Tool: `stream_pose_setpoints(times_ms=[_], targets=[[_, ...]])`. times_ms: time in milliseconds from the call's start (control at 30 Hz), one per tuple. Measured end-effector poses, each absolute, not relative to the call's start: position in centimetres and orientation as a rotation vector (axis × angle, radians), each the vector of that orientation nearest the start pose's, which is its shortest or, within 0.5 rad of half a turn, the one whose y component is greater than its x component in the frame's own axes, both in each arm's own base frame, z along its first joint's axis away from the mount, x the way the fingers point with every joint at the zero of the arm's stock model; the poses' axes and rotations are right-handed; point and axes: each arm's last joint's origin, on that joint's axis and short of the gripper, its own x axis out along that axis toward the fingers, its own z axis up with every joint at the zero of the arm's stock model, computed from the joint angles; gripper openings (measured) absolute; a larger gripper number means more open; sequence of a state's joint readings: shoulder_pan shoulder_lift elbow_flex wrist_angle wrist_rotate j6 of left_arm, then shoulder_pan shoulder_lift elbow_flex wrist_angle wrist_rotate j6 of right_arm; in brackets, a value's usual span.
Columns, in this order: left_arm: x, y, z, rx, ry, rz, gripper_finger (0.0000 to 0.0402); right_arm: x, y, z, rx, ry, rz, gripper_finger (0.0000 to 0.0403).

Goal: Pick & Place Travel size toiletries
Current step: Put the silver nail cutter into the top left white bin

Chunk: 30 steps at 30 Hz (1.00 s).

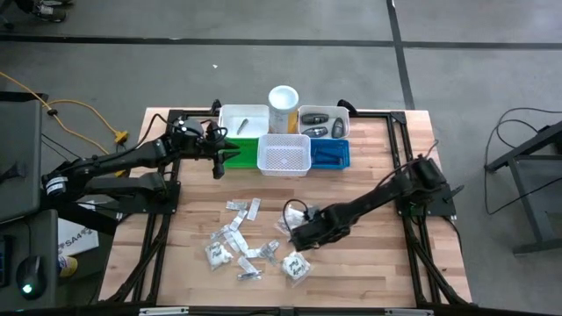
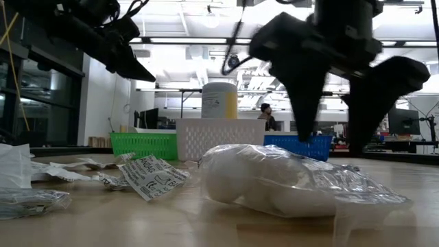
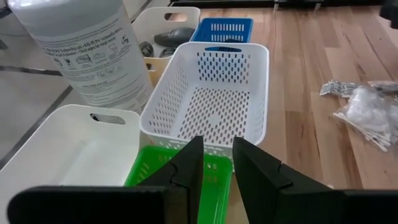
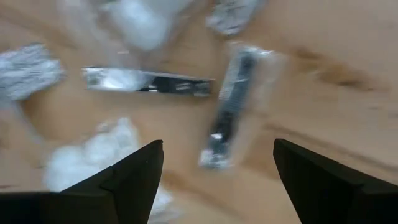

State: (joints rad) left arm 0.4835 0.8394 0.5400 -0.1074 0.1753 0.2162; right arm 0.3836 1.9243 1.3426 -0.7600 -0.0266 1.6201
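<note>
Seen from above, the right gripper (image 1: 297, 239) hangs over the lower centre of the wooden table (image 1: 386, 263), its fingers spread wide above the scattered travel size toiletries (image 1: 241, 241). The toiletries lie loose on the tabletop in the lower-middle of the overhead frame, a cluster of crinkly clear packets and silvery sachets reaching from just left of centre to the gripper. The right wrist camera shows the two dark fingers (image 4: 124, 183) well apart, nothing between them, with two dark razor-like sticks in clear wrap (image 4: 231, 112) on the wood below, flanked by white puffy packets (image 4: 93, 155).

At table height, a large clear packet holding white contents (image 2: 274, 182) fills the foreground, with a black-printed sachet (image 2: 154, 176) to its left; the right gripper's open fingers loom at the upper right.

The left gripper (image 1: 219, 162) is held at the upper left of the overhead frame, over the green bin (image 1: 248, 151), its jaws narrowly parted and empty in the left wrist view. Just beyond its fingers (image 3: 186, 168) sits the white perforated basket (image 3: 214, 99), with a solid white bin (image 3: 68, 146) beside it, a blue basket (image 3: 227, 28) behind it, and a tall white cylinder (image 3: 81, 50) with a printed label standing next to the bins. A further white bin (image 1: 323, 123) at the top of the overhead frame holds dark grey oval pieces (image 1: 316, 117).
</note>
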Motion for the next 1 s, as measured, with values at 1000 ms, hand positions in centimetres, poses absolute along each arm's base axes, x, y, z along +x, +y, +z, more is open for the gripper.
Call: stream_pose_setpoints(times_ms=[1000], targets=[[16.5,8.1,24.6,0.104,0.428,0.254,0.0087,35.0,14.5,13.9,1.134,1.344,-0.955,0.0187]])
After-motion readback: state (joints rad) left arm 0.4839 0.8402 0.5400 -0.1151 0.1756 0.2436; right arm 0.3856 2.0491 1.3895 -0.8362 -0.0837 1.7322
